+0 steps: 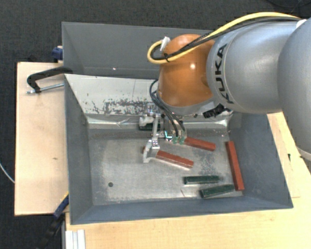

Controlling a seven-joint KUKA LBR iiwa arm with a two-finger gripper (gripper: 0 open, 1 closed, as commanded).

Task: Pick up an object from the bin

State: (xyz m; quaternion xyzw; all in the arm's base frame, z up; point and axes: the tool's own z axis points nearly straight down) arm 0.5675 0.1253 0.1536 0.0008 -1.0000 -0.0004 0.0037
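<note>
my gripper [155, 149] sits low over the grey bin [114, 165] floor, and i can't tell if it's released or clenched. a flat red stick [174, 160] lies just right of it, left end at the gripper tip. further right is a second red stick [200, 144]. two dark green sticks [201, 179] lie right and toward me. a long red stick [235, 166] lies farthest right.

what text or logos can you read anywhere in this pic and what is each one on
"KUKA": black letters running down the silver arm, beside its orange cover.
No text can be read on the bin, the red sticks or the dark green sticks.
</note>
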